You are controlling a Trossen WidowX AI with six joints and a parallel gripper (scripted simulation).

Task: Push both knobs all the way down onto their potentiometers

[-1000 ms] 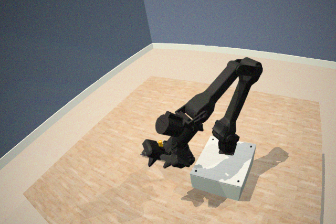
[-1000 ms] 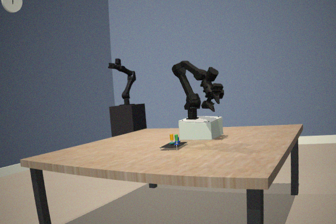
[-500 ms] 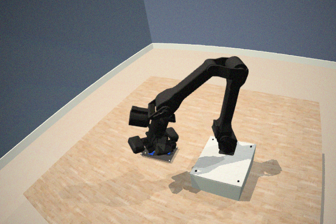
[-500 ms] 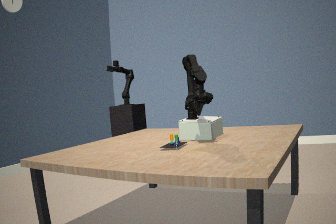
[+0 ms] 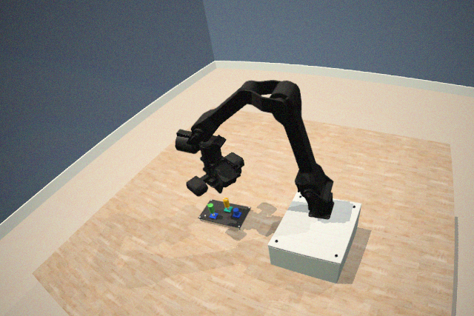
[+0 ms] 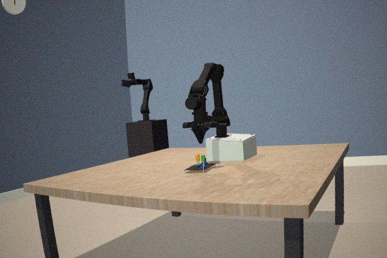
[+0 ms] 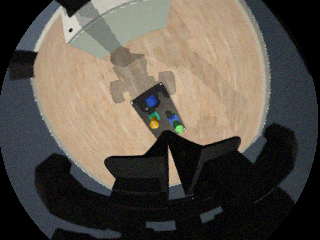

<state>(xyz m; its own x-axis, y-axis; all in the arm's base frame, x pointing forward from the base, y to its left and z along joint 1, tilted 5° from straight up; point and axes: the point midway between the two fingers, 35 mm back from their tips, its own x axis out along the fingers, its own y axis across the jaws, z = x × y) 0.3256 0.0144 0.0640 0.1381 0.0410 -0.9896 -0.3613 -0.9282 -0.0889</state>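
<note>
Dark grey, the circuit board [image 5: 220,220] [image 6: 195,168] [image 7: 163,110] stands on short legs on the wooden table [image 5: 152,236] [image 6: 150,183] [image 7: 75,90]. Its long axis runs from left to right in the top view, slanting slightly towards the viewer, with one short end facing the pale base box [image 5: 306,268] [image 6: 224,149] [image 7: 132,32].

At the board's left end, the green knob [image 5: 210,208] [image 6: 203,158] [image 7: 179,128] stands nearly upright, its axis pointing up, raised above a blue potentiometer [image 5: 213,216]. Next, above the board and well apart from it, hangs the gripper [image 5: 220,191] [image 6: 200,142] [image 7: 166,134], fingers pointing down, tips together and clenched on nothing. The board and all its knobs lie below those tips; in the wrist view the fingertips cover part of the board's lower end, near the green knob.

Near the board's back edge, the orange knob [image 5: 226,202] [image 6: 197,158] [image 7: 154,123] also points up, with some shaft showing between it and the teal potentiometer [image 5: 228,209] [image 7: 154,115].

Towards the board's right end, a low blue knob [image 5: 235,210] [image 7: 151,101] sits close to its mount. The base box stands to the board's right, apart from it, carrying the black arm [image 5: 292,125] [image 6: 217,92].
</note>
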